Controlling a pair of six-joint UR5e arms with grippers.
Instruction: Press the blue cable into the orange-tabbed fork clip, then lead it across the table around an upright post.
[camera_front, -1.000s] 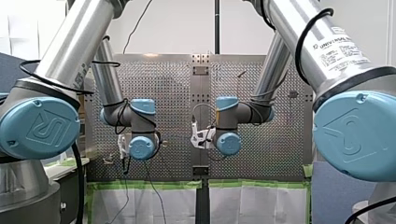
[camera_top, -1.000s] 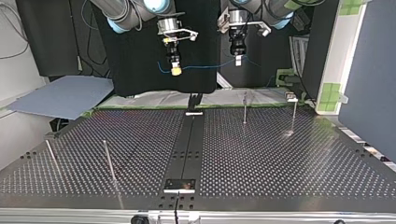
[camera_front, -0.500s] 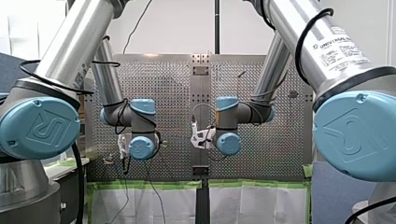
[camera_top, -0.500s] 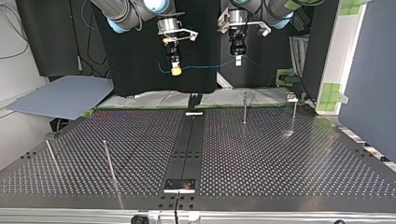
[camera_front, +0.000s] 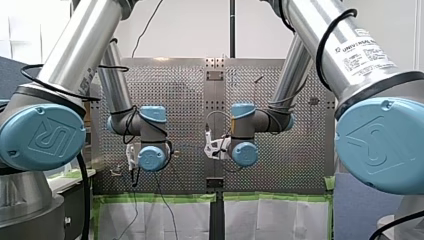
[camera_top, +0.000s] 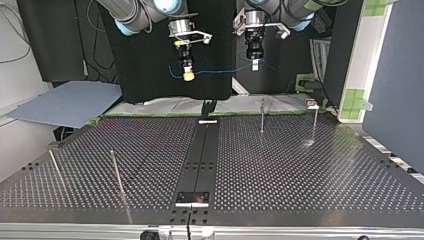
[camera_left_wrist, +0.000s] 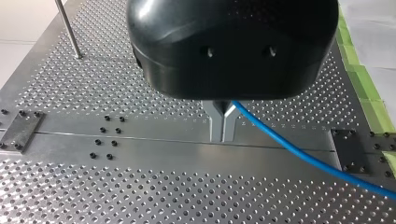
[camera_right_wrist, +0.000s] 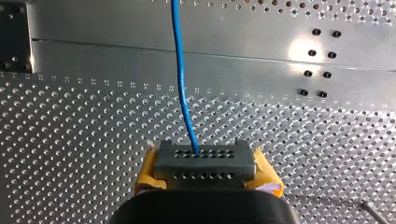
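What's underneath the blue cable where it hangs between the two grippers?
Under the blue cable lie the perforated table and its metal centre strip. The black body of my left gripper hides the table behind it.

Perforated metal table, smooth centre strip running near to far, small plate at its near end, two upright posts at the top view's near left, two further posts far right.
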